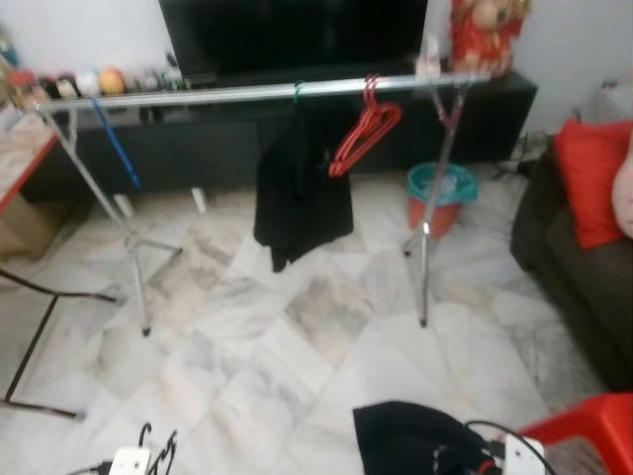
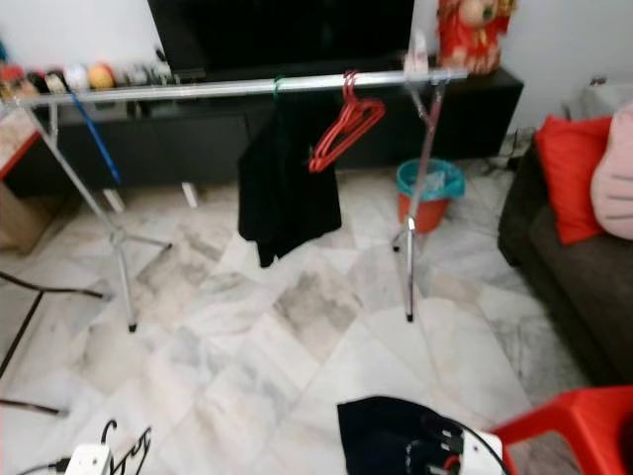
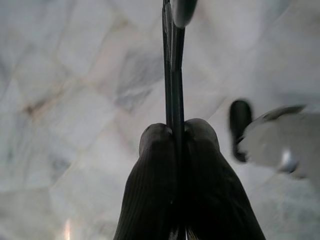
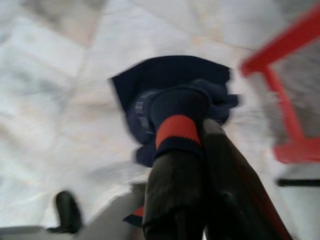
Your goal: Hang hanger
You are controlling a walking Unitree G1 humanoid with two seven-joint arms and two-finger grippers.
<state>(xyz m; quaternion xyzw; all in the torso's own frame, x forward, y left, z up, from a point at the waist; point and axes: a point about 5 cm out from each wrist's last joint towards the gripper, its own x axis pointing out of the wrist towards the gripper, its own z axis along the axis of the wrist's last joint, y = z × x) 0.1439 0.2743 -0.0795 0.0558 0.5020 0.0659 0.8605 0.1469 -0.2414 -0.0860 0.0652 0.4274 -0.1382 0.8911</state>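
Two black ribbed hands, left [image 3: 176, 145] clenching thin wire hanger [image 3: 172, 70], right [image 4: 192, 145] gripping dark cloth [image 4: 165, 80].

The rail [image 1: 247, 93] is bare between the blue hanger and the black garment [image 1: 297, 193] and right of the red hangers [image 1: 364, 134]; marble floor [image 1: 326, 327] before it lies open
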